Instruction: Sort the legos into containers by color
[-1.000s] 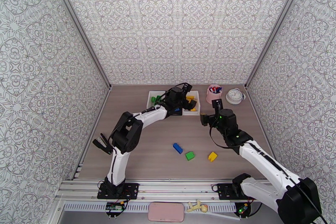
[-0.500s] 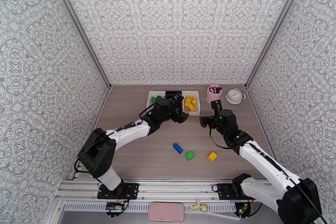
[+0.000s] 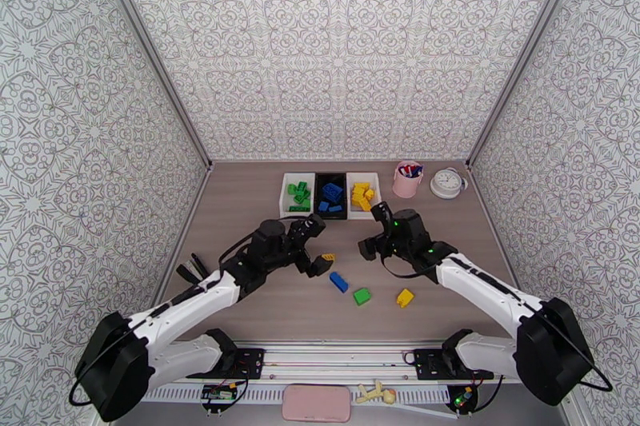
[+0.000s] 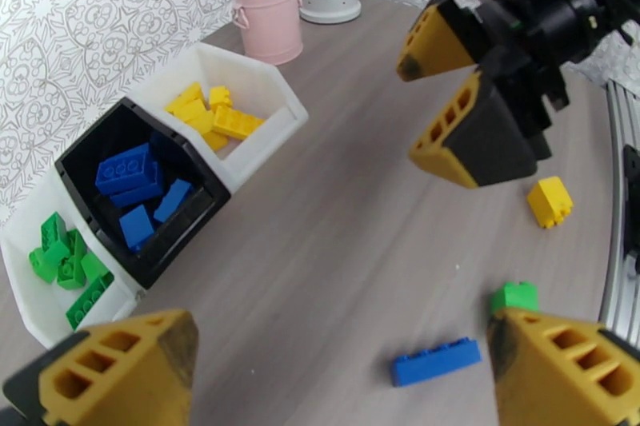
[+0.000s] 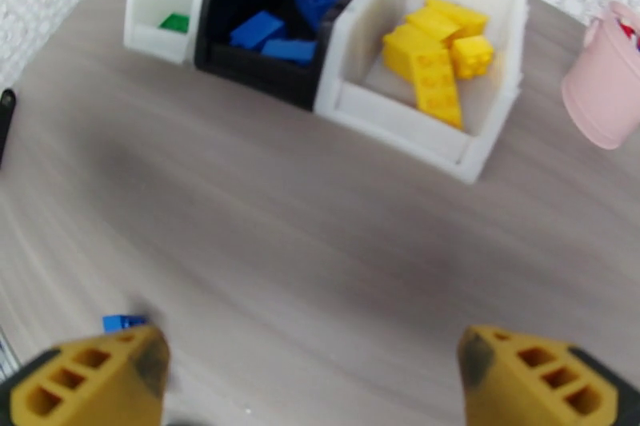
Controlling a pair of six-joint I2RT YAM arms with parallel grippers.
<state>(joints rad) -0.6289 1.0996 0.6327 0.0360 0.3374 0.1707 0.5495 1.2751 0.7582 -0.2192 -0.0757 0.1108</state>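
Observation:
Three containers stand in a row at the back: a white bin (image 3: pixel 286 194) of green legos, a black bin (image 3: pixel 330 216) of blue legos, and a white bin (image 3: pixel 364 216) of yellow legos. Three loose legos lie on the near table: a blue brick (image 3: pixel 338 282), a green brick (image 3: pixel 362 296) and a yellow brick (image 3: pixel 406 297). My left gripper (image 3: pixel 318 247) hangs open just left of and beyond the blue brick (image 4: pixel 436 361), holding nothing. My right gripper (image 3: pixel 373 229) is open and empty, facing the left gripper, beyond the green brick (image 4: pixel 514 296) and yellow brick (image 4: pixel 550 201).
A pink cup (image 3: pixel 407 179) of pens and a round white clock (image 3: pixel 448 183) stand at the back right, beside the yellow legos' bin (image 5: pixel 400 116). Patterned walls close in three sides. A metal rail (image 3: pixel 320 356) runs along the near edge.
My left arm has drawn back from over the bins to the near middle of the table. My right gripper has shifted left and lower. The three loose bricks lie as before.

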